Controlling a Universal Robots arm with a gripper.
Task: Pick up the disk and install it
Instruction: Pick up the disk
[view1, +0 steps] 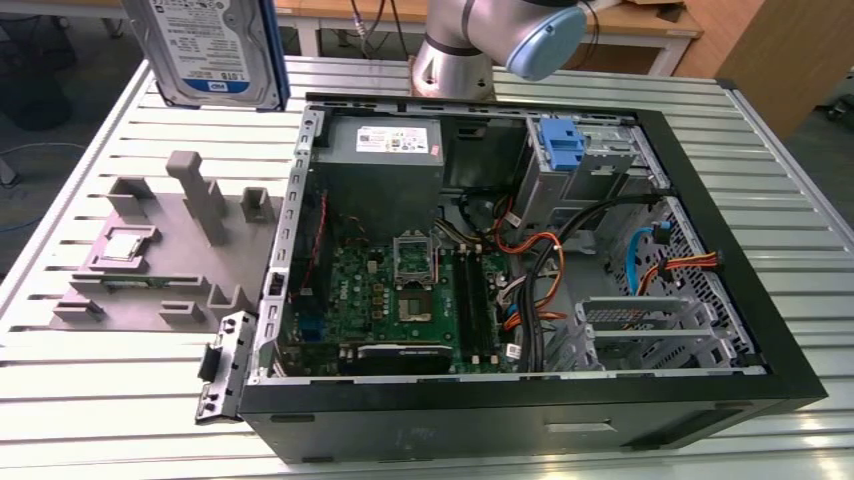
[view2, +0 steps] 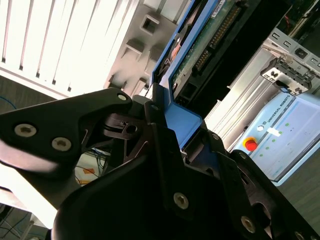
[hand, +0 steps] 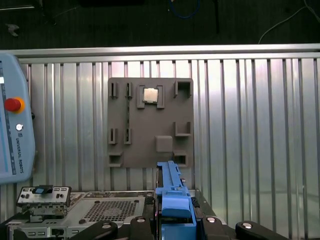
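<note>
Your end effector (view2: 180, 125) is gripping the disk (view1: 214, 50), its black fingers (view2: 155, 125) pressing together on the blue rail along the drive's edge. In the exterior view the disk is hanging upright at the far left, label facing the camera, just outside the far left corner of the open computer case (view1: 747, 330). The arm (view1: 487, 40) is standing behind the case's far wall.

In the second wrist view the disk's (view2: 200, 55) green circuit board is showing between its blue rails. In the first wrist view the blue rail (hand: 172, 190) is rising from the end effector (hand: 175, 222) and pointing toward the grey holder (hand: 150, 145) lying on the ribbed metal bench (hand: 250, 125).

A small square processor chip (hand: 150, 95) is sitting in a recess of that holder. In the exterior view, the holder (view1: 160, 260) is lying to the left of the case, the chip (view1: 124, 245) on it.

Inside the case, a grey cage with a blue latch (view1: 567, 150) is sitting at the far right corner. A control pendant (hand: 12, 135) with a red button is lying on the bench near the holder.
</note>
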